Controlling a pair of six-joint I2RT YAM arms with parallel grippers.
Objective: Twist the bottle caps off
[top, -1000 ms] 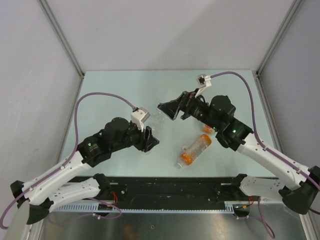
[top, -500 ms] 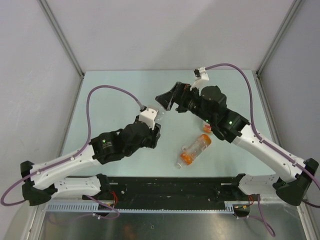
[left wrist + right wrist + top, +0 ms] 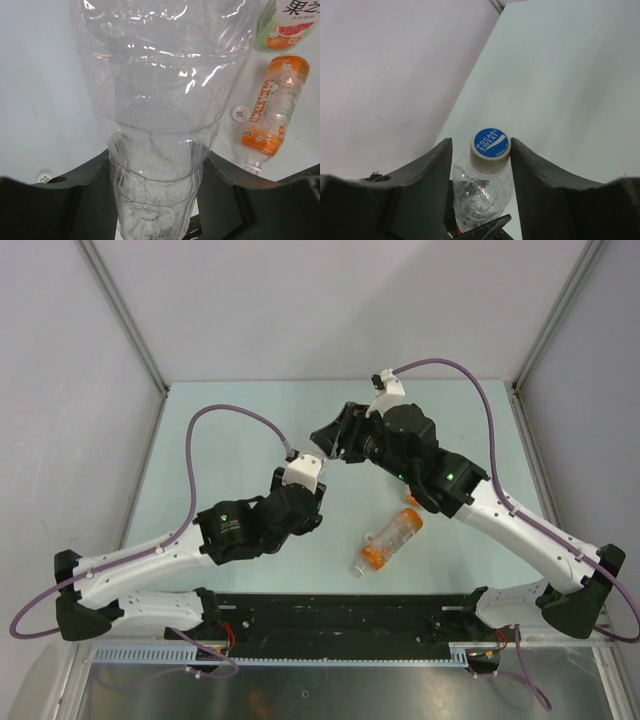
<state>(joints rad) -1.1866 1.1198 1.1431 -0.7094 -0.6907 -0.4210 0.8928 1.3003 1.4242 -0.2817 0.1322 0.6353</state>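
Note:
My left gripper is shut on the lower body of the clear bottle and holds it off the table, neck pointing at the right gripper. The bottle's cap, white with a blue top, sits between the fingers of my right gripper. That gripper is open: its right finger touches the cap and its left finger stands apart from it. In the top view the two grippers meet at the clear bottle. The orange bottle lies on its side with no cap on its neck. The yellow-green bottle stands behind it.
A loose white cap lies next to the orange bottle, and another lies to the left under my left gripper. The right arm's forearm hangs over the table's right half. The grey walls are close behind.
The left arm has carried the clear bottle slightly back. The right gripper has come over the cap and its jaws have narrowed around it.

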